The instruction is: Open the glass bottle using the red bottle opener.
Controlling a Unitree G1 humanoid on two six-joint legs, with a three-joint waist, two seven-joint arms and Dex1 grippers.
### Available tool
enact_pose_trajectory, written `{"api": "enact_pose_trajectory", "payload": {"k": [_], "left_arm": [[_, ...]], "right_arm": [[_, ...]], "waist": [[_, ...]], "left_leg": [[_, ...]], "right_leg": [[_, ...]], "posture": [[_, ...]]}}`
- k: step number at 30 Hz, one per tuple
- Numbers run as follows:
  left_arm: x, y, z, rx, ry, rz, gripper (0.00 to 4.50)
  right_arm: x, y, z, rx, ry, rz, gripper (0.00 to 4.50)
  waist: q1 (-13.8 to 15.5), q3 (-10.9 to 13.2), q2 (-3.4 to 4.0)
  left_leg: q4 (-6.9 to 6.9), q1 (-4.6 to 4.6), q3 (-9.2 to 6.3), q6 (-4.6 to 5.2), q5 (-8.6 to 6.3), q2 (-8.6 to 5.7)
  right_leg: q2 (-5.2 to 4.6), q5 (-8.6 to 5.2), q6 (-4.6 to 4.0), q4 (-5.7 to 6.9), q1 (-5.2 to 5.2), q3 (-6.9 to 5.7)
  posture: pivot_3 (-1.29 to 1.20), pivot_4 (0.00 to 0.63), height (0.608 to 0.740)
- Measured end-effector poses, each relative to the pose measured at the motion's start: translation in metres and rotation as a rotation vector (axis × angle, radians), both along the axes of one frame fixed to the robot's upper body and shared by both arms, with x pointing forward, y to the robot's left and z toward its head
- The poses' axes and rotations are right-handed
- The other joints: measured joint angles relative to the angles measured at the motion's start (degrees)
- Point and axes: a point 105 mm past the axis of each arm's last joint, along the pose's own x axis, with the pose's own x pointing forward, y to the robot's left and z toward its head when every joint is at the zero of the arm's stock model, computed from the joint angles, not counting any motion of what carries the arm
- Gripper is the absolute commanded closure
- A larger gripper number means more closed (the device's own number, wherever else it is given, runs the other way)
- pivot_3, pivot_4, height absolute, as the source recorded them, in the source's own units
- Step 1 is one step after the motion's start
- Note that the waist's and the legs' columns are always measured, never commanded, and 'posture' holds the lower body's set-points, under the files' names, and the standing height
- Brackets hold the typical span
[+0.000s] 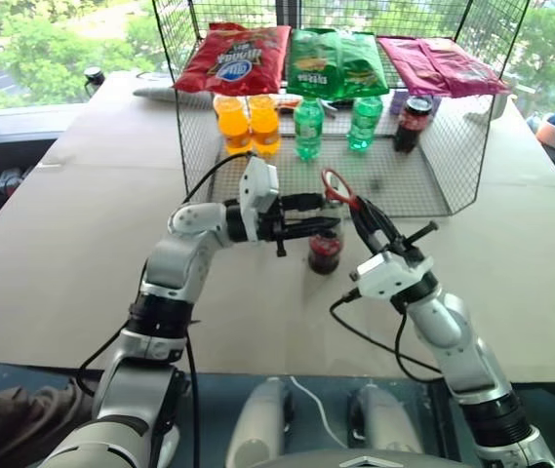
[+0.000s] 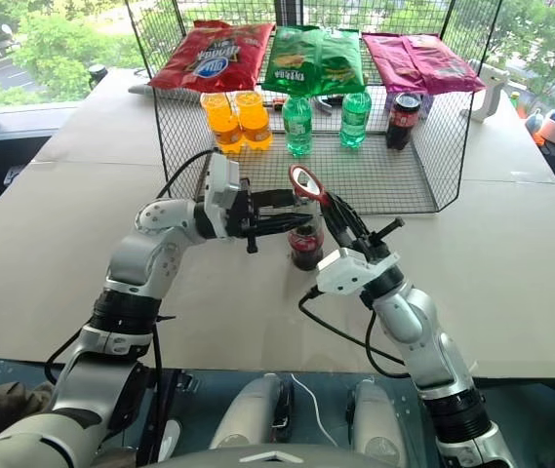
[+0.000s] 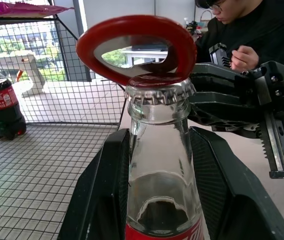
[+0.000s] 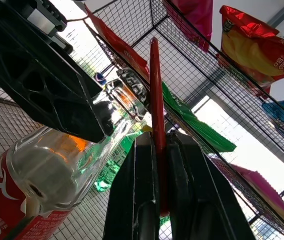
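A broad table [image 1: 53, 244] with a matte tan top stands by the windows, and on its far half sits a black wire-mesh basket [image 1: 423, 180] with a fine grid floor and taller open-grid walls. Three crinkly snack bags lie along its back: a red bag [image 1: 233, 57], a glossy green bag [image 1: 336, 60] and a magenta bag [image 1: 443, 63]. Below them stand two orange drink bottles [image 1: 248, 122], two green plastic bottles [image 1: 336, 125] and a stubby dark cola bottle [image 1: 413, 124] with a red cap. A person in a dark top [image 3: 261, 30] is seated beyond the table. Just in front of the basket the glass bottle [image 1: 324, 250] stands upright on the table, clear and contoured, dark liquid low inside, a red label band, a crimped metal cap [image 3: 160, 92] on its narrow neck. The left gripper [image 1: 318, 207] reaches in level from the side, forearm bent across, its ribbed black fingers [image 3: 107, 190] pinching the neck from both sides. The right gripper [image 1: 363, 216] angles up and inward, fingers pressed tight on the flat handle of the red bottle opener [image 1: 336, 186], whose oval ring head rests on the cap
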Motion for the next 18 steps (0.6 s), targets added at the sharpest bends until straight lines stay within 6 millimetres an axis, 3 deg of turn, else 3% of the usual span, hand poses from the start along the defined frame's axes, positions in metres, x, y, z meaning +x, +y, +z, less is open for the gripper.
{"api": "enact_pose_trajectory", "payload": {"k": [18], "left_arm": [[0.003,-0.001,0.001,0.007,0.005,-0.006,3.08]], "right_arm": [[-0.009,-0.002,-0.013,0.017,-0.011,-0.02,4.5]], "waist": [[0.0,0.0,0.0]], "left_leg": [[0.0,0.02,0.0,0.0,0.0,0.03]], "right_leg": [[0.0,-0.01,0.01,0.0,0.02,0.01]], "posture": [[0.0,0.15,0.74]]}}
